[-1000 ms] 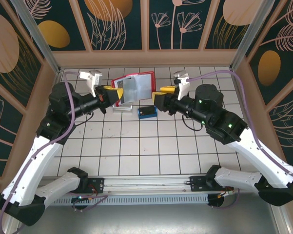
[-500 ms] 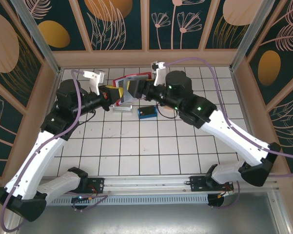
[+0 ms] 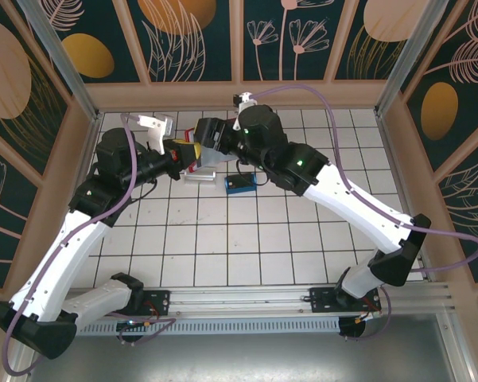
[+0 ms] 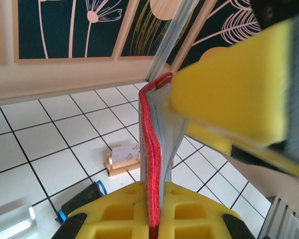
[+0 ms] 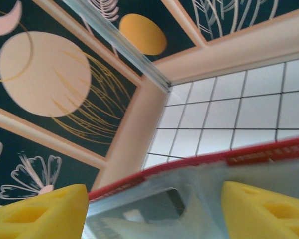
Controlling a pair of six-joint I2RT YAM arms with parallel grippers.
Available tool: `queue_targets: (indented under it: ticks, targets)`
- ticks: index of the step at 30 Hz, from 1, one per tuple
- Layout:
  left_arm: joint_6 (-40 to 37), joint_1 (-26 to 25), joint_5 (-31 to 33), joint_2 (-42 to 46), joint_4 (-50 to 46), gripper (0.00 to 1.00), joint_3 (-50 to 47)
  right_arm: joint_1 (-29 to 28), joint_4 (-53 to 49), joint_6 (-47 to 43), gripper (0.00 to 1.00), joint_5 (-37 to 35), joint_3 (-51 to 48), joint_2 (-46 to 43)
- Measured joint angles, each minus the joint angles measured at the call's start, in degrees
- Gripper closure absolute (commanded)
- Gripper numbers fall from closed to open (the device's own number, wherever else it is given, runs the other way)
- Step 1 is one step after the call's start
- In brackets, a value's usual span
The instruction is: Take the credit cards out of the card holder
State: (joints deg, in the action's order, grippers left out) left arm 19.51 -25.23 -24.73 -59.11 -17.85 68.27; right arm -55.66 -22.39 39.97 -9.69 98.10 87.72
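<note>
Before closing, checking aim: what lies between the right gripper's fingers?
The card holder, its red rim and see-through pocket, seen in the right wrist view.

1. Worktop (image 3: pixel 223 247): near and middle tiles bare, giving a broad passage between the two arms.
2. Far-right tiles: bare up to the back wall (image 3: pixel 302 94).
3. Far left: card holder (image 3: pixel 194 165) clamped in the left tool (image 3: pixel 183 151). The right tool (image 3: pixel 208 137), fingers spread, straddles its edge and bars approach from above.
4. Blue block (image 3: pixel 240 184), silver block (image 3: pixel 196 177) and copper block (image 4: pixel 123 160) clutter the tiles near the card holder.
</note>
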Motion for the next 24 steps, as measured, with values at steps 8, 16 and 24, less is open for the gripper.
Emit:
queue_targets:
  ticks: [8,16,24]
  targets:
    - [0.0,0.0,1.33,0.42,-0.44,1.0,0.0,-0.81,-4.35,-0.66,0.36,-5.99,-0.96,-0.33]
    - [0.0,0.0,1.44,0.9,-0.44,1.0,0.0,-0.63,-9.73,-1.33,0.39,-16.28,-7.3,-6.38]
    - [0.28,0.0,-0.44,1.55,0.33,1.0,0.0,0.33,-2.91,-7.65,0.43,-14.56,-17.62,-22.12]
